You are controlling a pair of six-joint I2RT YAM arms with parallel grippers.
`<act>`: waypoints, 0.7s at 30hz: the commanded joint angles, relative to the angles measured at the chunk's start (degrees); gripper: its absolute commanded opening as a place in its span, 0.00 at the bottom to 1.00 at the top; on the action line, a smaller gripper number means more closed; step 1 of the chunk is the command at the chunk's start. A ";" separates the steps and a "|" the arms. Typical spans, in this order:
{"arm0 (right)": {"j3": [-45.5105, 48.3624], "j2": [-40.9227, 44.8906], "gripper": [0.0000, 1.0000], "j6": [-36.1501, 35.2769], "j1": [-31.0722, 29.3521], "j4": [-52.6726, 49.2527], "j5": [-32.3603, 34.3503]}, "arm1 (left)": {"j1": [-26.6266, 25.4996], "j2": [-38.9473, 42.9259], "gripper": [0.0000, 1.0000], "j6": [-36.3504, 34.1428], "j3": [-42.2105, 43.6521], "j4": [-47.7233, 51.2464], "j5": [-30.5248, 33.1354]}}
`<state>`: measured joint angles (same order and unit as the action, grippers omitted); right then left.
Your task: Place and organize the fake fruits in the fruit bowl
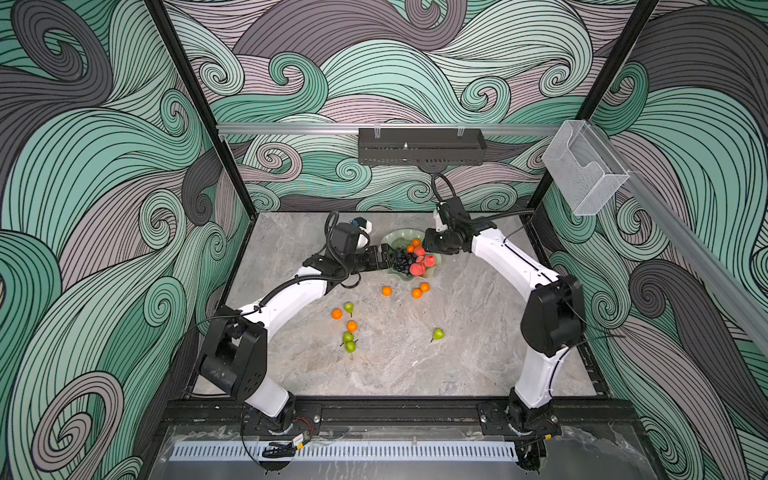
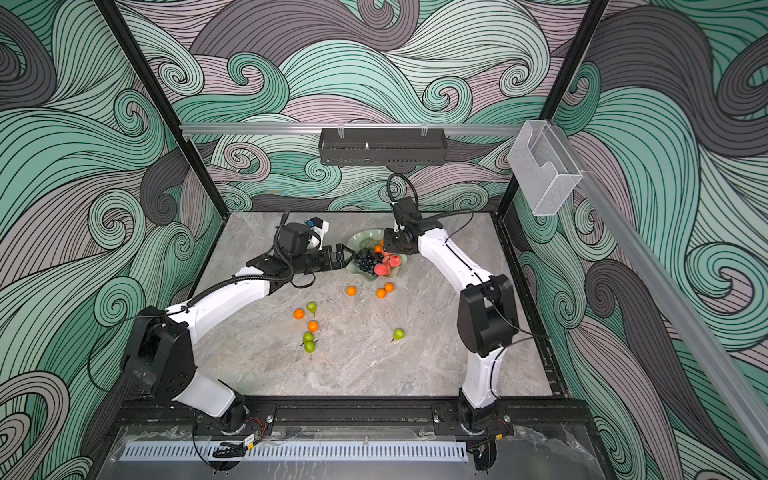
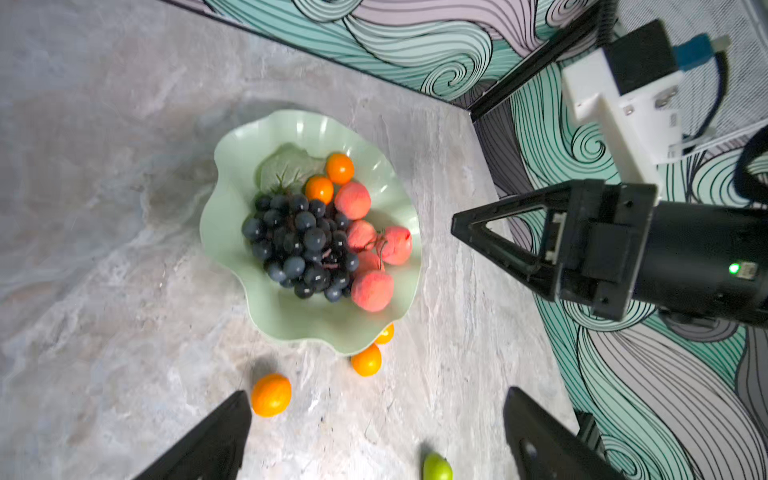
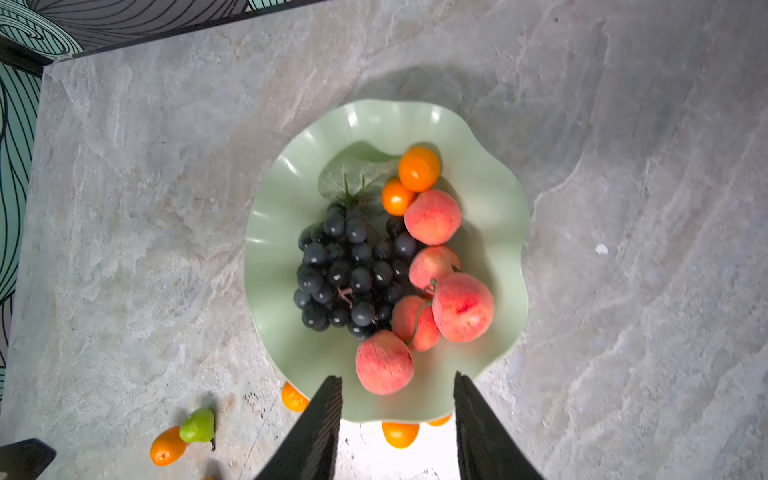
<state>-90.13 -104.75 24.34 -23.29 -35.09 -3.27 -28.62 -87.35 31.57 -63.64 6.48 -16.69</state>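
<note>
Fruit bowl (image 4: pixel 282 199) on counter (image 4: pixel 166 208) holds grape bunch (image 4: pixel 353 274), peaches (image 4: pixel 432 216), two oranges (image 4: pixel 419 168). Left end effector (image 3: pixel 378 395) beside bowl: wide, empty. Right end effector (image 4: pixel 397 376) above bowl rim: half-open, empty. Rim partly hides outer oranges (image 4: pixel 399 435) beside bowl.

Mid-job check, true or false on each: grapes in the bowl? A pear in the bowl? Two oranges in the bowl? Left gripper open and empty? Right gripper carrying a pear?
1. The grape bunch lies in the fruit bowl. True.
2. A pear is in the bowl. False: all four pears lie out on the table.
3. Two oranges are in the bowl. True; five more lie on the table.
4. The left gripper is open and empty. True.
5. The right gripper carries a pear. False: its jaws stand apart with nothing between them, above the bowl.
</note>
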 commanded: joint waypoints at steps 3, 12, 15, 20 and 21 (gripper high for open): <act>13.44 7.90 0.45 5.54 0.00 9.52 0.27 | -4.41 3.81 0.97 -3.81 3.30 0.50 2.81; 29.23 12.35 0.44 7.58 -0.17 18.17 -3.17 | -12.78 2.82 0.97 -5.38 6.24 -0.90 7.37; 31.25 11.12 0.44 7.13 -0.22 19.73 -4.99 | -14.14 1.43 0.97 -5.29 5.85 -1.22 7.79; 30.94 7.70 0.45 5.13 -0.22 21.11 -7.21 | -15.56 -0.42 0.97 -6.07 4.52 -0.60 8.14; 30.50 7.05 0.45 4.90 -0.19 20.98 -7.25 | -15.65 -0.61 0.97 -6.26 4.27 -0.42 8.17</act>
<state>-58.76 -95.79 30.39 -23.27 -16.01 -8.69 -43.64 -86.96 26.76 -57.56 6.02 -9.80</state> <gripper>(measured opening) 0.449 0.973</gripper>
